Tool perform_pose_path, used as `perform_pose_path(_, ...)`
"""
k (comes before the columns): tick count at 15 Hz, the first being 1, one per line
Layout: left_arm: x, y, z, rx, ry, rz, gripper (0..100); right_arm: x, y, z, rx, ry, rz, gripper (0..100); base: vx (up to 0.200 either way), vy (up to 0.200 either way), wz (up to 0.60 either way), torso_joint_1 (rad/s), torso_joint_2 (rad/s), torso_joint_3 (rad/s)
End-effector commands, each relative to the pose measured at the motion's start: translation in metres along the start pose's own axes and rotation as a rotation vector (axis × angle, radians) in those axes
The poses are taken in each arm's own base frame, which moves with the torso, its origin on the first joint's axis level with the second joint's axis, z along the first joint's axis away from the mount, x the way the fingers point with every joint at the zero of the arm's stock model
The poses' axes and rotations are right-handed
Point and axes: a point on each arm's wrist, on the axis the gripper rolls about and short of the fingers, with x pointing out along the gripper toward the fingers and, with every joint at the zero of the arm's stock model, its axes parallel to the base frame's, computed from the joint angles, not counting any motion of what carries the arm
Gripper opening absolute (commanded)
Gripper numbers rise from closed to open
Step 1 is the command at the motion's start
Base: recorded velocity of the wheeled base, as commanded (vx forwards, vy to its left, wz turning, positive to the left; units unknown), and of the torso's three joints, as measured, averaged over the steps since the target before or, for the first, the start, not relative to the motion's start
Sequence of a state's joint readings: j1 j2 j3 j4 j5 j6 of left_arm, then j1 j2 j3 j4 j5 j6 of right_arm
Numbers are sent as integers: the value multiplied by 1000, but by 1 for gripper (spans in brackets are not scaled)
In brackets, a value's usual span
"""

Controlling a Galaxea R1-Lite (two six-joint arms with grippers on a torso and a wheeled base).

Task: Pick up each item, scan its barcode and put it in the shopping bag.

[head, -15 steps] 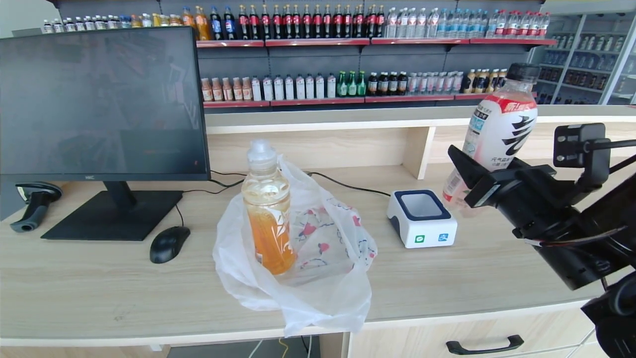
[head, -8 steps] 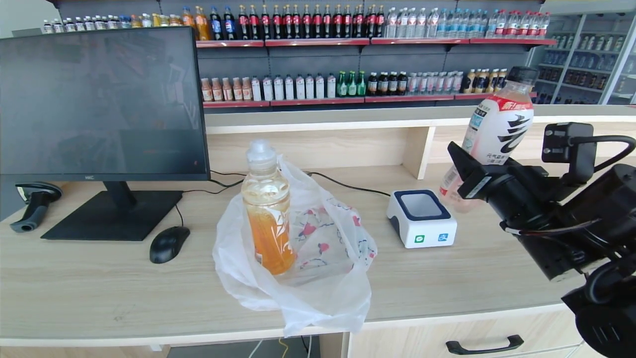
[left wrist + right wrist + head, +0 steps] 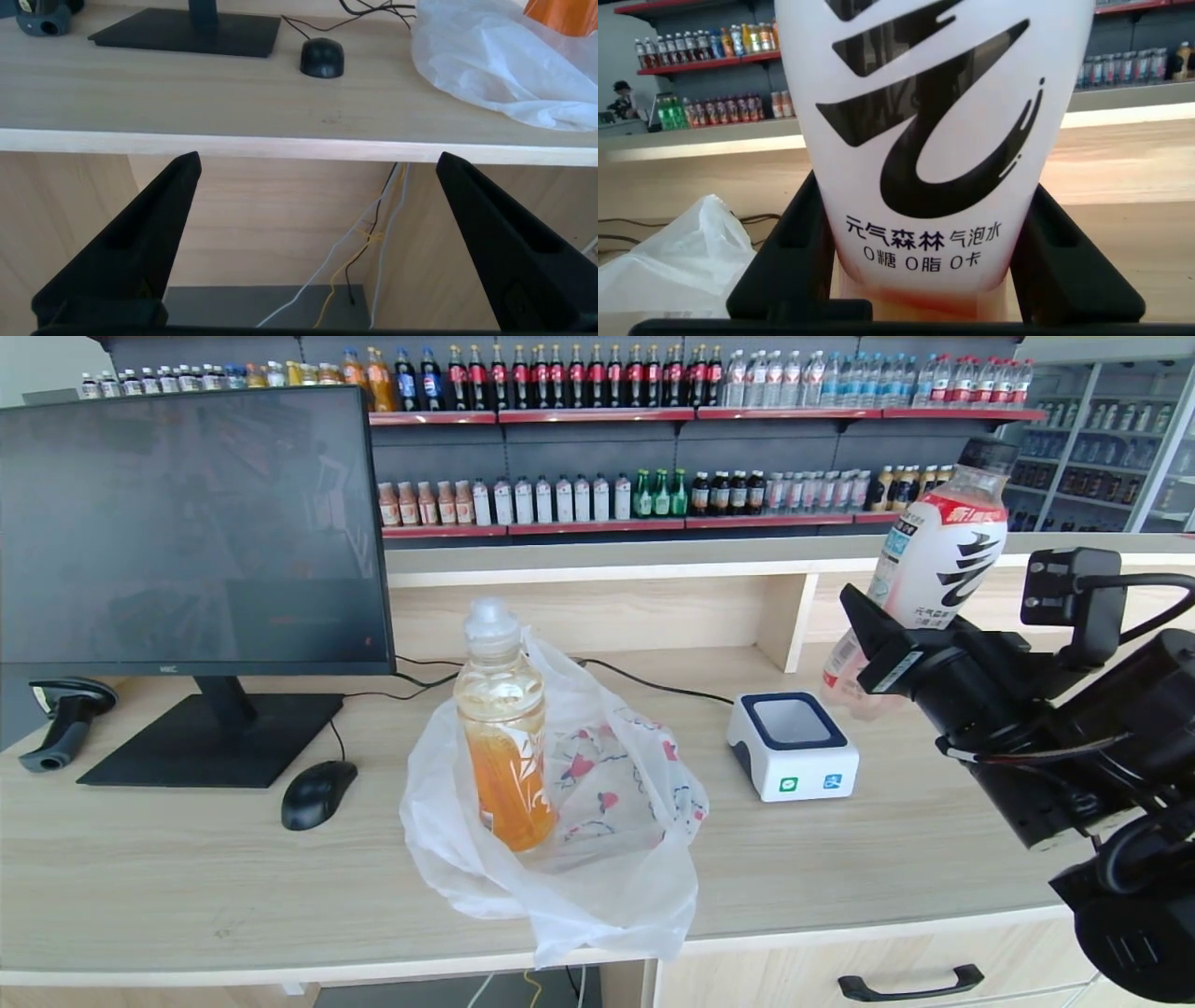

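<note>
Well left of the scanner (image 3: 792,745), below the bench (image 3: 187,887) edge, the left arm's jaws hang released. Left of the scanner, the shopping bag (image 3: 597,859) holds an orange bottle (image 3: 504,756). Up and right of the scanner, the right arm's jaws grasp a white bottle (image 3: 938,560). Its barcode likely needs turning toward the scanner's window.

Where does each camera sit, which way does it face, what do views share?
Head view: on the head, facing down at the counter; right gripper holds the bottle.
Left wrist view: before the counter edge, facing it; open left gripper.
Right wrist view: behind the bottle, facing the shelves; fingers flank it.
Shared: shopping bag, all three.
</note>
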State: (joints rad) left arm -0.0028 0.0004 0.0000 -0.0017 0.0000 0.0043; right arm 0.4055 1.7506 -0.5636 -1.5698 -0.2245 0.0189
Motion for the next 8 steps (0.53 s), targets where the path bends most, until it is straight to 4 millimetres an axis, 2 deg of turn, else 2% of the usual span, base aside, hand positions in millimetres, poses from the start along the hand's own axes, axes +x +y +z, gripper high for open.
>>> perform_pose_path(1, 0, 0, 0, 0, 0, 1, 100, 0, -1, 2, 1, -9, -4, 0, -200, 0, 0, 12, 7, 2)
perform_pose_path(2, 0, 0, 0, 0, 0, 0, 100, 0, -1, 2, 1, -7, -4, 0, -200, 0, 0, 22, 7, -7)
perform_pose_path(8, 0, 0, 0, 31, 0, -2, 100, -3, -2, 4, 3, -9, -4, 0, 0, 0, 0, 0, 0, 0)
